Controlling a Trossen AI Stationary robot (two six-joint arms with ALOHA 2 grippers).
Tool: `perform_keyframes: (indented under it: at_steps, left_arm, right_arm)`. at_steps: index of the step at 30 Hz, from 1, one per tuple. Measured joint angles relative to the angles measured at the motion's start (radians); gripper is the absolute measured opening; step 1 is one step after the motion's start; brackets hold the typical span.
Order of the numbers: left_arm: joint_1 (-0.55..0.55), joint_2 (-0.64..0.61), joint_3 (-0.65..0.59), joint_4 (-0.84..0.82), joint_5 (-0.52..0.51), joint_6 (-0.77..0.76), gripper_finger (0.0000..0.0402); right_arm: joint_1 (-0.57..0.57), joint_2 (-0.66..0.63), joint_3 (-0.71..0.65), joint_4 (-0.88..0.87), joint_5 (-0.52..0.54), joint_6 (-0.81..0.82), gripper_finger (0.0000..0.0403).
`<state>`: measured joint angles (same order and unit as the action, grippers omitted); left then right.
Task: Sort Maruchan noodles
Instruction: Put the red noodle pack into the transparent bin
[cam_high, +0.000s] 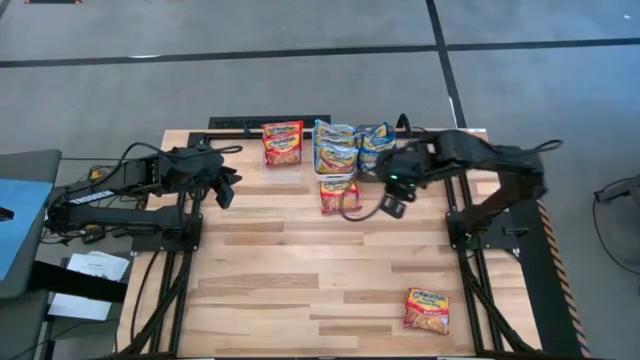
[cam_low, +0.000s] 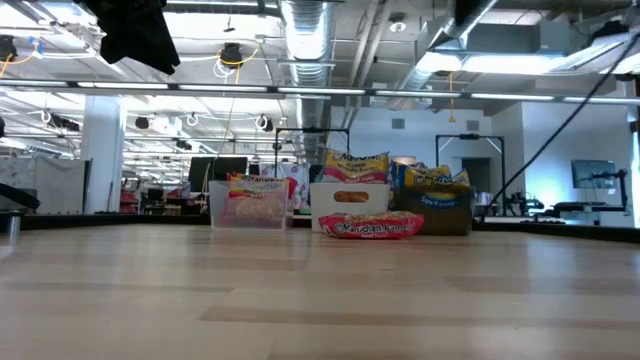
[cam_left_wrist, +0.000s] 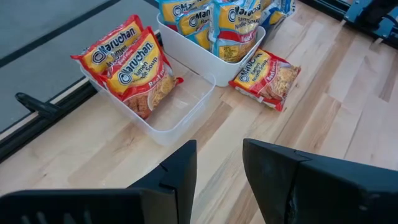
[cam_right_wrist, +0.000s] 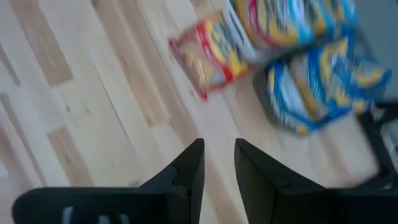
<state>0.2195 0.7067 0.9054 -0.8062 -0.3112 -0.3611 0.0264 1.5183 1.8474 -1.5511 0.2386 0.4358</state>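
Note:
Three bins stand in a row at the table's far edge. The clear bin (cam_high: 283, 150) (cam_left_wrist: 180, 115) holds red-banded Maruchan packets (cam_left_wrist: 130, 62). The white bin (cam_high: 336, 150) (cam_left_wrist: 245, 53) holds several packets standing upright. The dark bin (cam_high: 377, 145) (cam_low: 440, 215) holds blue-banded packets (cam_right_wrist: 317, 81). One red-banded packet (cam_high: 339, 195) (cam_left_wrist: 267, 74) (cam_right_wrist: 205, 53) lies flat just in front of the white bin. Another red-banded packet (cam_high: 427, 308) lies near the table's near right corner. My left gripper (cam_high: 225, 187) (cam_left_wrist: 219, 168) hovers open left of the bins. My right gripper (cam_high: 392, 205) (cam_right_wrist: 219, 168) hovers open right of the loose packet.
The wooden table top (cam_high: 300, 270) is bare across its middle and near left. Both arm bases stand at the table's left and right edges. Cables (cam_high: 350, 212) trail from the right arm near the loose packet.

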Motion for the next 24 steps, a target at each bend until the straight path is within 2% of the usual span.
perform_keyframes:
  at_steps: [6,12,18,24]
  left_arm:
    - [0.000,0.000,0.000,0.001,-0.007,-0.002,0.0116]
    - [0.000,0.000,0.000,0.002,-0.017,-0.002,0.0116]
    - [0.000,0.000,0.000,0.002,-0.018,-0.046,0.0116]
    - [0.000,0.000,0.000,0.002,-0.026,-0.093,0.0116]
  right_arm:
    - [0.029,-0.215,-0.292,0.068,-0.054,0.153,0.0113]
    - [0.092,-0.380,-0.492,0.078,-0.147,0.319,0.0113]
    - [0.162,-0.472,-0.650,0.085,-0.297,0.426,0.0123]
    - [0.274,-0.501,-0.784,0.175,-0.447,0.499,0.0161]
